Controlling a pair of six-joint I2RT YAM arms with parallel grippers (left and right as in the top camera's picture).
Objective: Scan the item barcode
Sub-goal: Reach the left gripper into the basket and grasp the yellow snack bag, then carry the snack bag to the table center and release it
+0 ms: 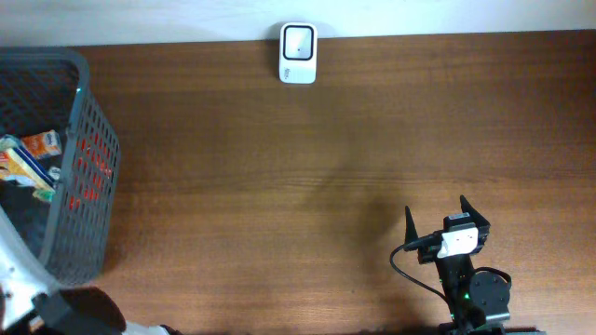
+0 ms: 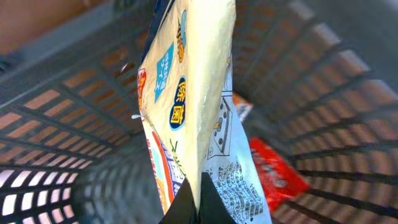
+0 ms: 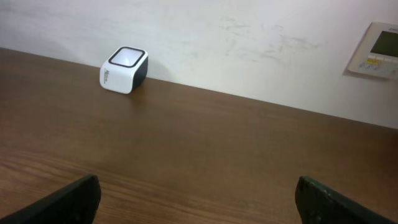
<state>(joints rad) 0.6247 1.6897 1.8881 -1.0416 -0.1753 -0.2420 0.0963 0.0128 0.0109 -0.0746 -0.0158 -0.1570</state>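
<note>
The item is a cream and white snack packet (image 2: 199, 74) with printed labels. It stands on edge inside the dark mesh basket (image 2: 56, 106). My left gripper (image 2: 199, 199) is shut on the packet's lower edge, with the black fingers pinching it from both sides. No barcode shows on the faces in view. In the overhead view, packets (image 1: 26, 160) lie in the basket (image 1: 93, 158) at the far left. The white barcode scanner (image 1: 298, 53) sits at the table's back edge and also shows as the scanner (image 3: 124, 70) in the right wrist view. My right gripper (image 1: 436, 208) stands open and holds nothing.
A red packet (image 2: 277, 171) lies lower in the basket beside the held one. The basket walls close in around the left gripper. A wall control panel (image 3: 376, 50) hangs behind the table at the right. Wooden tabletop (image 1: 279, 205) stretches between basket and right arm.
</note>
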